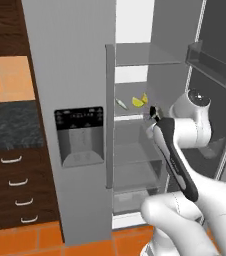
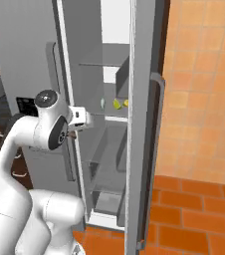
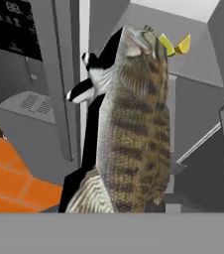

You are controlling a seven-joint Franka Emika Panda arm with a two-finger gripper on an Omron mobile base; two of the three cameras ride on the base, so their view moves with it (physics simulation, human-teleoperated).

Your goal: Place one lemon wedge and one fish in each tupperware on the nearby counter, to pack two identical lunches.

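Fish (image 3: 134, 124) sits right up against my hand camera, a long brown-striped body running from six o'clock up to twelve, so close it hides most of what lies behind. I can see one dark finger (image 3: 91, 144) pressed along its nine o'clock flank, with a white-tipped piece poking out at ten; the other finger is hidden behind the fish, so I read the gripper (image 1: 152, 113) as clamped on the fish.

From the left base camera my white arm climbs from five o'clock toward the centre, and the hand sits just at the front edge of the open fridge (image 1: 80, 60), level with the middle shelf (image 1: 135, 117). The right base camera shows the same hand (image 2: 79, 119) reaching in past the door frame at nine o'clock.

Further in, on that shelf, two yellow lemon wedges (image 1: 140, 100) lie close together toward the back, and a small pale second fish (image 1: 121, 103) lies just at their nine o'clock side. In the hand view the wedges (image 3: 176, 44) peek out at one o'clock past the held fish's far end.

Way over at nine o'clock in the left base view, the dark speckled counter (image 1: 10, 125) sits above brown drawers (image 1: 15, 185) with white handles, right beside the fridge. The fridge's dispenser panel (image 1: 80, 135) faces me on the closed door.
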